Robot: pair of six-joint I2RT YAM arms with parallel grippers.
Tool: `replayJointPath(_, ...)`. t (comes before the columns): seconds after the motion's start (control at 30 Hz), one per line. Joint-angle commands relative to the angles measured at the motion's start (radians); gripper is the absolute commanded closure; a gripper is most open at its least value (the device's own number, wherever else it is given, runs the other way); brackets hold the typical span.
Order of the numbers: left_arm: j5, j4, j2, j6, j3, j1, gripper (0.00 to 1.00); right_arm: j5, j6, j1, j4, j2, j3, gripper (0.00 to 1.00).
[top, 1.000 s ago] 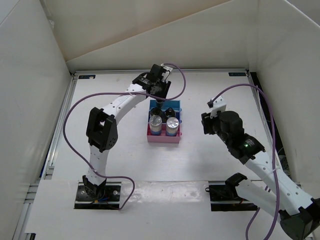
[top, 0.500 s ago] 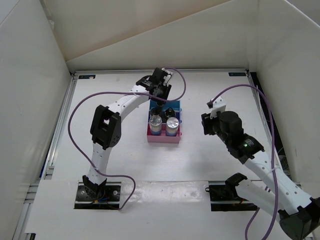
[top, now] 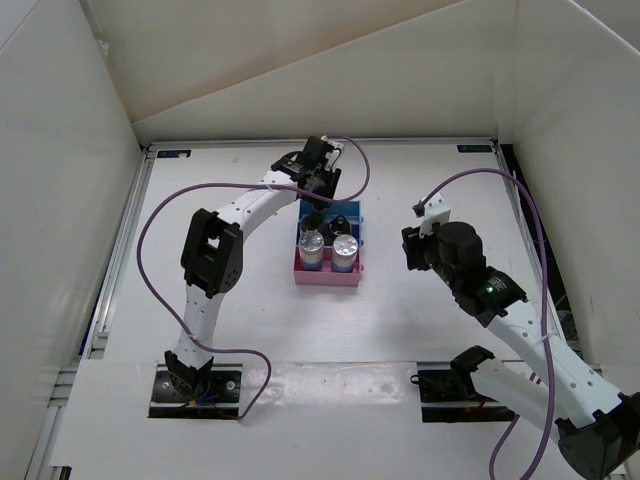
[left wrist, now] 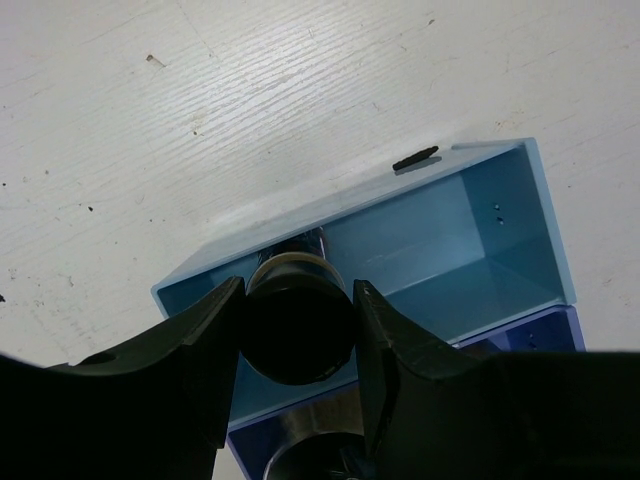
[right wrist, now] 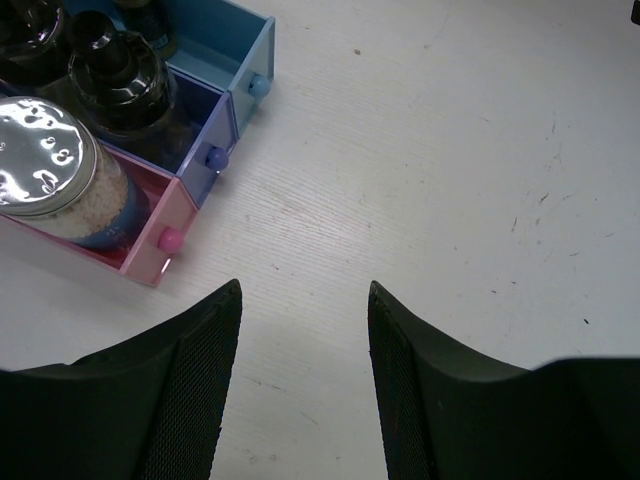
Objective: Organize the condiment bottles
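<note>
White table (top: 260, 330), painted w/ wood-grain texture, small dark specks & scuffs on the bare surface ahead of right tool (right wrist: 305, 330) and beyond left tool (left wrist: 300, 330). Alu rail (top: 118, 255) frames table edge, well left of left tool; same rail far side & right of right tool. Plain white panel walls: left wall (top: 50, 200), right wall (top: 590, 130), slanted back panel (top: 330, 70) behind left tool w/ tan strip (top: 160, 105) at its lower edge. White board (top: 330, 385) lies across near side, behind both tools. Light even, diffuse; shadows soft.
</note>
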Motion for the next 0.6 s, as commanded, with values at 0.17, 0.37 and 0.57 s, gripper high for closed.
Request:
replayJointPath(0.17,0.02,0.019,-0.03,-0.01,-0.022,0.007,0.4,-0.009,0.004,-0.002,0.033,0.001,0.004,0.43)
replayJointPath(0.37,0.03,0.023,-0.064,-0.017,-0.045,0.006,0.21,-0.009,0.004,0.004,0.033,0.001,-0.002,0.43)
replayJointPath(0.57,0.04,0.052,-0.124,-0.024,-0.093,0.004,0.17,-0.003,0.003,0.01,0.029,-0.002,0.001,0.43)
